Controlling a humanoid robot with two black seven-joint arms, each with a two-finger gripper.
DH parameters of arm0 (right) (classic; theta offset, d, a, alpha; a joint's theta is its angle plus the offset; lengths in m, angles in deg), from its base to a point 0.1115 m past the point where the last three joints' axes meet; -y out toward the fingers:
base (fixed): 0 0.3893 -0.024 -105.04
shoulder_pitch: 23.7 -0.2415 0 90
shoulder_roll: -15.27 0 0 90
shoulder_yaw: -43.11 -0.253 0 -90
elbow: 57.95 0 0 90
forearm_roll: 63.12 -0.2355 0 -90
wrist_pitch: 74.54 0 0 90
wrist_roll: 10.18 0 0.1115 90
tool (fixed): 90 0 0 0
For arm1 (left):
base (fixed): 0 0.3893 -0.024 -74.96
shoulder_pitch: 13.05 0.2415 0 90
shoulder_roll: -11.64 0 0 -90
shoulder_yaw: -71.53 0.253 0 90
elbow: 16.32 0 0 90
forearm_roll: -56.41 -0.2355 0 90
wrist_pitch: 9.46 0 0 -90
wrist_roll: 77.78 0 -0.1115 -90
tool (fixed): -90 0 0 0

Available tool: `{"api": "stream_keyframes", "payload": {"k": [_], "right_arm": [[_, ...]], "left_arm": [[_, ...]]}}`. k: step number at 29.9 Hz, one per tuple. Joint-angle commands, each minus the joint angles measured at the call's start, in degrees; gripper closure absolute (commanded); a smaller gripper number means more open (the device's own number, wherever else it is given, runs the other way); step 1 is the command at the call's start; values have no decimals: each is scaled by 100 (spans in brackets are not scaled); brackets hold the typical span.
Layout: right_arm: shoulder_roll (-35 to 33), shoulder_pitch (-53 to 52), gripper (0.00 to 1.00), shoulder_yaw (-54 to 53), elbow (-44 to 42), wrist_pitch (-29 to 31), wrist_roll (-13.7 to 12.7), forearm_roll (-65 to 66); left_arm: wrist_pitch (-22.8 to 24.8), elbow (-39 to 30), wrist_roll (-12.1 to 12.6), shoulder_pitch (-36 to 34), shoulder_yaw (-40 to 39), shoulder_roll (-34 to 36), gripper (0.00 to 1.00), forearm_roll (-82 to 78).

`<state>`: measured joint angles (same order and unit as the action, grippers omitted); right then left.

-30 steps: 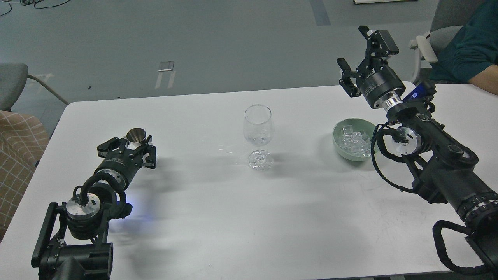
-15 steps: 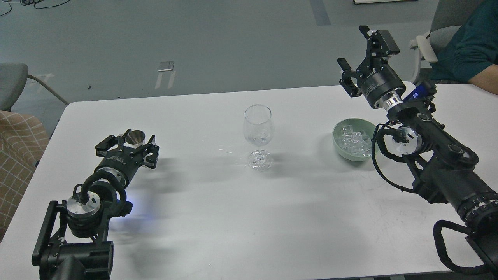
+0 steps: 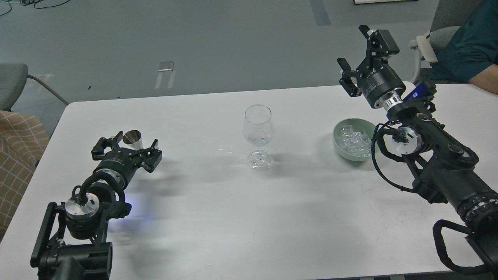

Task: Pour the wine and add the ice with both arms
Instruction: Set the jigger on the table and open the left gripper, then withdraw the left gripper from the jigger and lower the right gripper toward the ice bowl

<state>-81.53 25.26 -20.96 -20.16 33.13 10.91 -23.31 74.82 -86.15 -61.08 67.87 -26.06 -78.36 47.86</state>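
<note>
Compared with one second ago, the left end effector point(image 3: 126, 149) has drawn back toward the robot and its fingers have spread wider, so the small metal cup point(image 3: 132, 139) now stands free on the white counter point(image 3: 218, 217) still between the fingertips; I cannot tell if one finger still touches it. The fingers of this end effector are clearly apart, one on each side of the cup's near edge. The right end effector point(image 3: 360, 54) has not changed its place: it hangs raised above the far right part of the counter, its two fingers apart and nothing between them. The wine glass point(image 3: 258, 134) stands upright near the middle of the counter, well apart from both arms. At the bottom of its bowl some clear glints show, but I cannot tell whether this is wine or only reflections. The ice point(image 3: 353, 140) lies as a heap of transparent cubes inside the pale green bowl point(image 3: 337, 140), which rests on the counter to the right of the glass, below the right end effector and just beside the right arm's wrist joint. At the far right edge a person's arm in a dark green sleeve point(image 3: 469, 46) rests near the counter.
</note>
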Motion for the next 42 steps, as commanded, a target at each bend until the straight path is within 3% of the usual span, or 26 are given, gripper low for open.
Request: {"api": "stream_keyframes", "payload": {"k": [1, 20, 25, 31, 36, 42], "right_arm": [[3, 0, 0, 0, 0, 0, 0, 0], [-23, 0, 0, 0, 0, 0, 9, -9], [-41, 9, 0, 0, 9, 0, 9, -9], [-41, 9, 0, 0, 27, 0, 0, -9], [-241, -9, 0, 35, 79, 0, -9, 70], [-892, -97, 0, 790, 404, -114, 0, 236]], "left_arm": [[1, -13, 17, 12, -15, 0, 2, 37], [45, -602, 140, 776, -164, 0, 2, 134], [106, -980, 298, 1268, -234, 0, 2, 134], [747, -1033, 307, 1576, -699, 325, 2, 125], [1546, -980, 281, 1603, -1051, 1052, 2, 64], [1767, -813, 9, 1410, -1052, 1950, 2, -173]]}}
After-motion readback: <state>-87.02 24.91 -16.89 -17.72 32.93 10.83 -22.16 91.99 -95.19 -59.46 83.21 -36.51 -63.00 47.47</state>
